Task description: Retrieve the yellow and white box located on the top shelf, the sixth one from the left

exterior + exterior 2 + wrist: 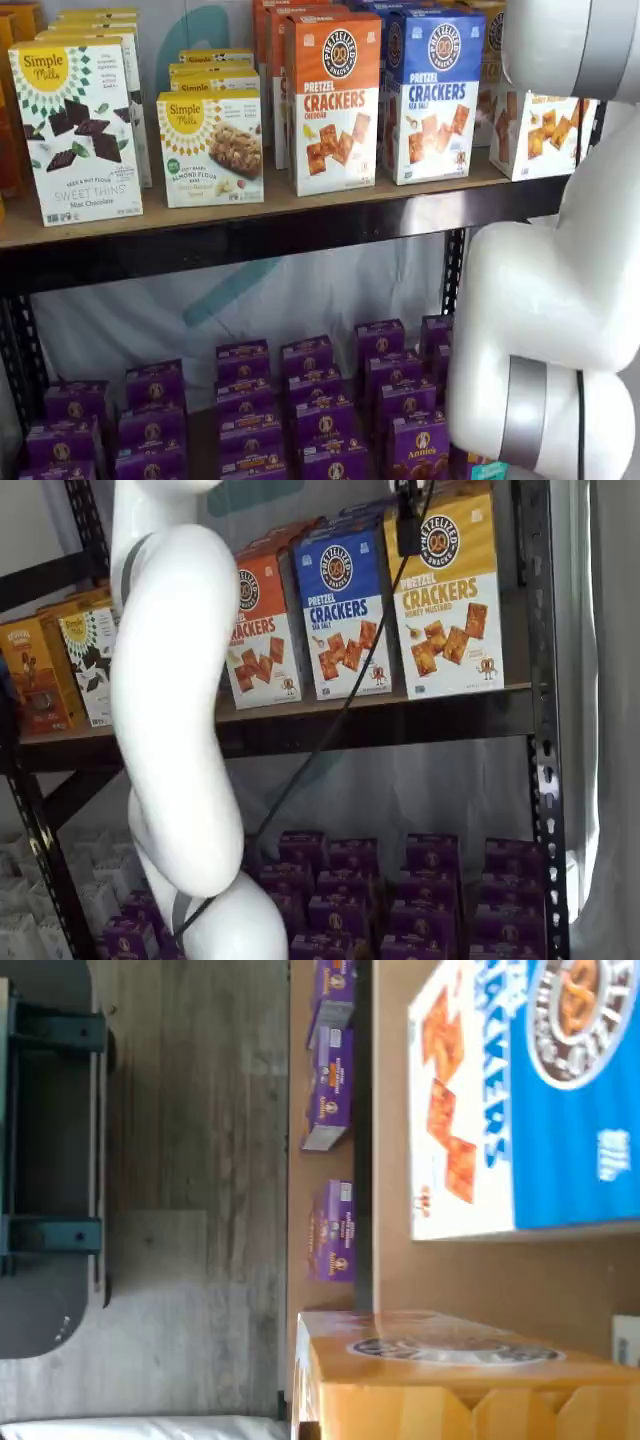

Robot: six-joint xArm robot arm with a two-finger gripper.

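Tool (409,525) fingers, state unclear, are hanging upper right before one yellow and white box (446,605) standing beside two others.

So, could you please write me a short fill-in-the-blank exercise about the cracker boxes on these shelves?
1. On the top shelf, the yellow and white box stands directly beside the ____ pretzel cracker box.
2. The small boxes on the lower level are ____ in colour.
3. The orange box names its flavour as ____.
4. The gripper, hanging at the view's upper edge, is in front of the ____ and white box.

Missing words: blue; purple; Cheddar; yellow
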